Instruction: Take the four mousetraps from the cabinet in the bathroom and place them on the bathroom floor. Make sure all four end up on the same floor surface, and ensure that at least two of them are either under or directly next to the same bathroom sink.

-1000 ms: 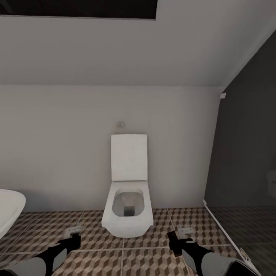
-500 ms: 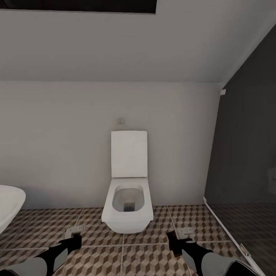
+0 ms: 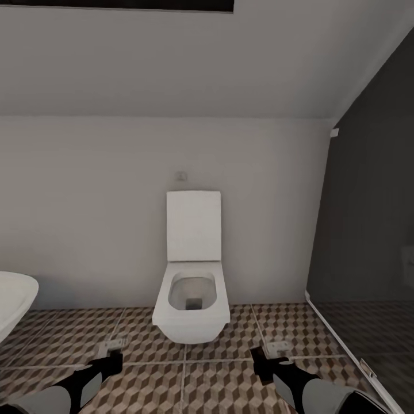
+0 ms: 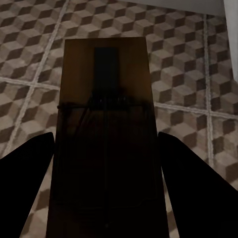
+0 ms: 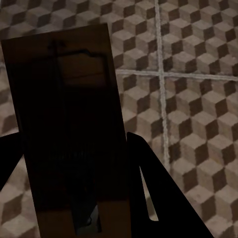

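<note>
Two mousetraps are in hand. One brown wooden mousetrap (image 4: 104, 74) with dark metal parts lies between the black fingers of my left gripper (image 4: 105, 138), which is shut on it. My right gripper (image 5: 69, 140) is shut on the other mousetrap (image 5: 64, 94). In the head view both grippers hang low over the cube-patterned bathroom floor (image 3: 218, 385), left gripper (image 3: 110, 359) and right gripper (image 3: 263, 361), each with a pale trap end sticking out ahead. The cabinet is out of view and the sink is only partly in view.
A white toilet (image 3: 192, 299) with its lid up stands against the white wall straight ahead, between my two arms. A rounded white rim (image 3: 12, 299) juts in at the left edge. A dark glass partition (image 3: 368, 230) closes off the right side.
The whole head view has shifted slightly, so the camera moved; the toilet and wall sit a little higher in the picture. Both grippers hold the same pose, still shut on their traps.
</note>
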You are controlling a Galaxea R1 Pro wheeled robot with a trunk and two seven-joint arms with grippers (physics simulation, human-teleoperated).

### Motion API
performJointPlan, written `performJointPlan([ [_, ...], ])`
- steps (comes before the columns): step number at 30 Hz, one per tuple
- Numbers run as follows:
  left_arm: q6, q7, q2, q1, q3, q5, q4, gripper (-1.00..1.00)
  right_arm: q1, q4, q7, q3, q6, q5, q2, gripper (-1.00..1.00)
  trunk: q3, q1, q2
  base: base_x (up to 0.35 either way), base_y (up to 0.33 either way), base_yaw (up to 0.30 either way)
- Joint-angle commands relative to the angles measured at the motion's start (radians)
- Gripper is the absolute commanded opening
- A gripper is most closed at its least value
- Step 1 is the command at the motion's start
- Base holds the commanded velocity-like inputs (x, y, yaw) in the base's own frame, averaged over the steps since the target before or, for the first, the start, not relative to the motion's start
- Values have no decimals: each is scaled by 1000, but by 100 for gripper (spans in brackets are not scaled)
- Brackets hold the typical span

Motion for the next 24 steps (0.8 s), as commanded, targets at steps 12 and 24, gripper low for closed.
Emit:
performJointPlan([
  [12, -3, -2, 1, -1, -8, 10, 1, -100, -1, 4, -11, 8, -55, -10, -3, -100, -43, 26, -45, 0, 0, 0],
  [24, -3, -2, 1, -1, -7, 10, 1, -100, -1, 4, -14, 8, -64, -13, -6, -100, -90, 31, -48, 0, 0, 0],
])
